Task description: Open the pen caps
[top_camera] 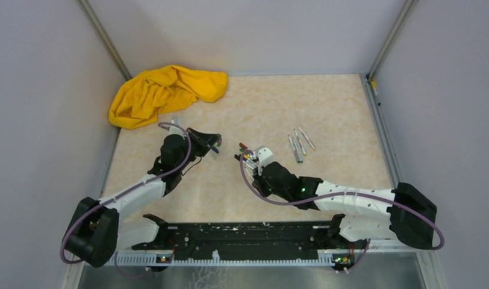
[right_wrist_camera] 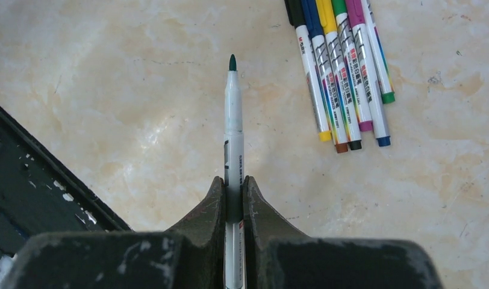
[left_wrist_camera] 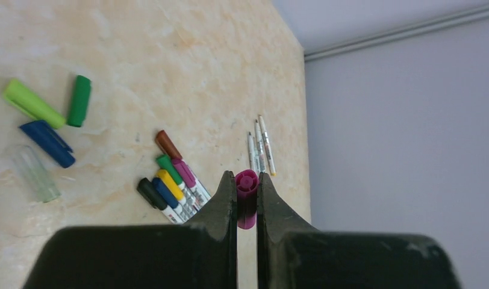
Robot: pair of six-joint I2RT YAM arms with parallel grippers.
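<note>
At the left gripper (left_wrist_camera: 247,179), fingers (left_wrist_camera: 221,208) nearly closed, with only a narrow gap between them, and in this gap a magenta pen cap (left_wrist_camera: 247,198), pinched from both sides and held above the table (left_wrist_camera: 170,54). At the right gripper (right_wrist_camera: 233,183), the same narrow closing, here around the barrel of an uncapped pen (right_wrist_camera: 233,120), with the dark green tip pointing away from the wrist, over the pale marbled surface. Just beside this pen, in the right wrist view, a bundle of about six pens (right_wrist_camera: 344,78), side by side and touching, with caps in black, blue, yellow, green and purple. In the left wrist view, loose caps (left_wrist_camera: 47,143) close together on the table, well apart from the bundle: light green, dark green, blue and one clear. Farther toward the right wall, three thin pens (top_camera: 299,144) side by side. In the far left corner, a crumpled yellow cloth (top_camera: 164,93). In the top view, both grippers near the middle of the table, facing each other, apart.
</note>
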